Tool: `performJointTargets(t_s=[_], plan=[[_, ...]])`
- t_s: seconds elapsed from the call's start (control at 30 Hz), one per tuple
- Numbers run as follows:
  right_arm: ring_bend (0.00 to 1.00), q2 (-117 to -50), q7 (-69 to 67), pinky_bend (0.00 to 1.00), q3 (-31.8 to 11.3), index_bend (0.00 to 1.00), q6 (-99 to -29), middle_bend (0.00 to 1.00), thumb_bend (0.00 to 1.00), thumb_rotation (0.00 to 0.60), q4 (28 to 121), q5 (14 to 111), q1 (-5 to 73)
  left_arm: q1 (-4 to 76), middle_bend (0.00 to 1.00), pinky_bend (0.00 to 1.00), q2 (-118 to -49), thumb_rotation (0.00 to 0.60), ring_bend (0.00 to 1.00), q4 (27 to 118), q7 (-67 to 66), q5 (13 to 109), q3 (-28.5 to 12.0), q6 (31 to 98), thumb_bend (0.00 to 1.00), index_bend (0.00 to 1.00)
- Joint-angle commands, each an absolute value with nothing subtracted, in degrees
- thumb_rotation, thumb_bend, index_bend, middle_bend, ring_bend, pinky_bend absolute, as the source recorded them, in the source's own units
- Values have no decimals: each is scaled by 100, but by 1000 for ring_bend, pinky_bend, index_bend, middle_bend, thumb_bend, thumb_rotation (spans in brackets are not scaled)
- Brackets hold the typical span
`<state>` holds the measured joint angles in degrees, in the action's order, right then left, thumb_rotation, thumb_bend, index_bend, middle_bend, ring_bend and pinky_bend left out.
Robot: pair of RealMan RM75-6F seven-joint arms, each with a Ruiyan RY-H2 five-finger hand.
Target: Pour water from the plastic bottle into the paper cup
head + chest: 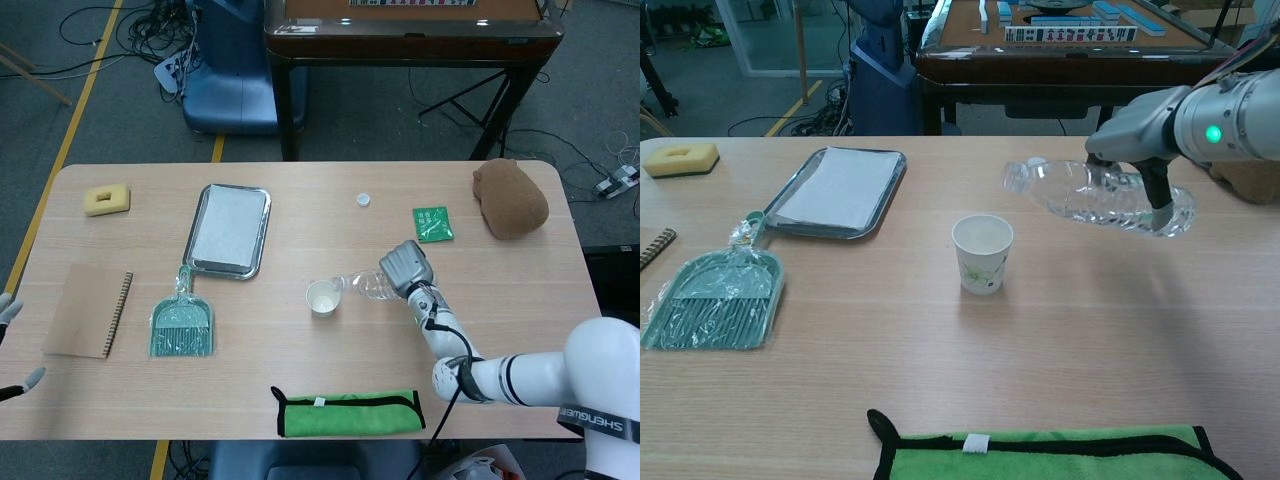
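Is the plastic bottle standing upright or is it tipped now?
Tipped. The right hand holds the bottle almost on its side above the table, neck toward the paper cup.

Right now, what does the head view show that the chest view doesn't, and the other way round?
Only the head view shows the green sachet, the brown cloth lump in full, the whole brown spiral notebook and the left hand at the table's edge. The chest view shows more of the tiled game table top behind. Both share the right hand holding the clear plastic bottle tilted toward the white paper cup, plus the metal tray, yellow sponge, teal dustpan and green cloth.
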<state>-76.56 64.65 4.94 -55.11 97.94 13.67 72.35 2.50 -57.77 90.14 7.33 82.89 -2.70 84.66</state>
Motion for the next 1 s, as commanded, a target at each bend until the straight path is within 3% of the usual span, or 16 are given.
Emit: performJointTargets(t_s=[0.03,1.0], plan=[[508,-7649,6586,448,558,620,-5561,636,261,600,9813,1233,7313,250,0,348,-5775,600,40,9011,739,8288,-272,8466,154,0],[510,-7903,7468,449,643,621,-5947,638,264,600,9744,477,7853,238,0,348,-5752,600,40,9038,760,8289,-281,8482,154,0]])
